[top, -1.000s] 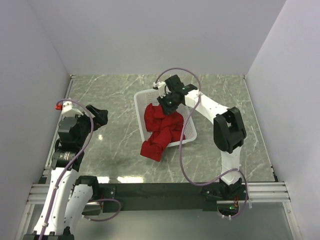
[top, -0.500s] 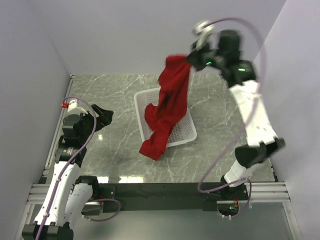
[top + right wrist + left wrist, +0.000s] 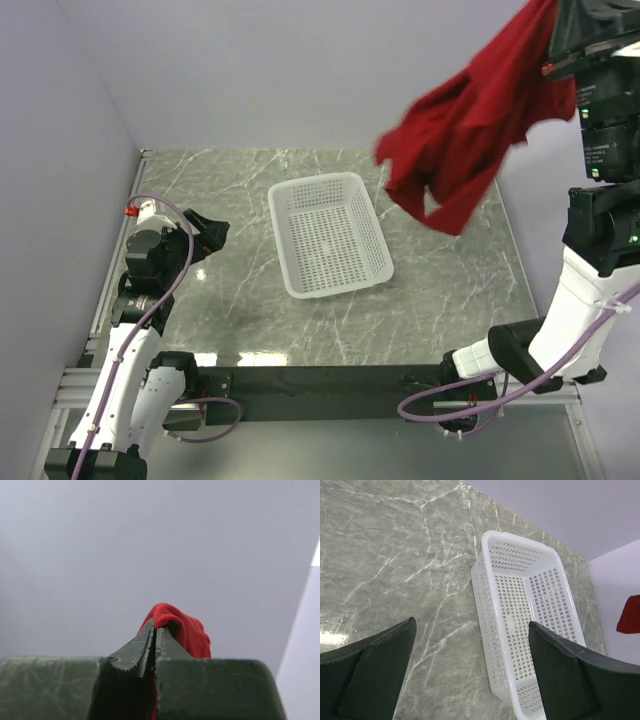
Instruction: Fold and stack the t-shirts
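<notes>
The right gripper [image 3: 154, 630] is pinched tight on a bunch of the red t-shirt [image 3: 465, 140], a fold of cloth poking out past its closed tips. The rest of the garment hangs crumpled below and to the left of that gripper, high in the air and touching nothing. The white basket [image 3: 283, 245] sits well below it on the table [image 3: 230, 190] with nothing inside. The left gripper [image 3: 471, 627] has its fingers wide apart and holds nothing, with the basket ahead of it and lower down. By my reading the task has barely begun: the cloth is out of the basket, but nothing is spread, folded or stacked. I cannot tell whether the red bundle is one shirt or several.
</notes>
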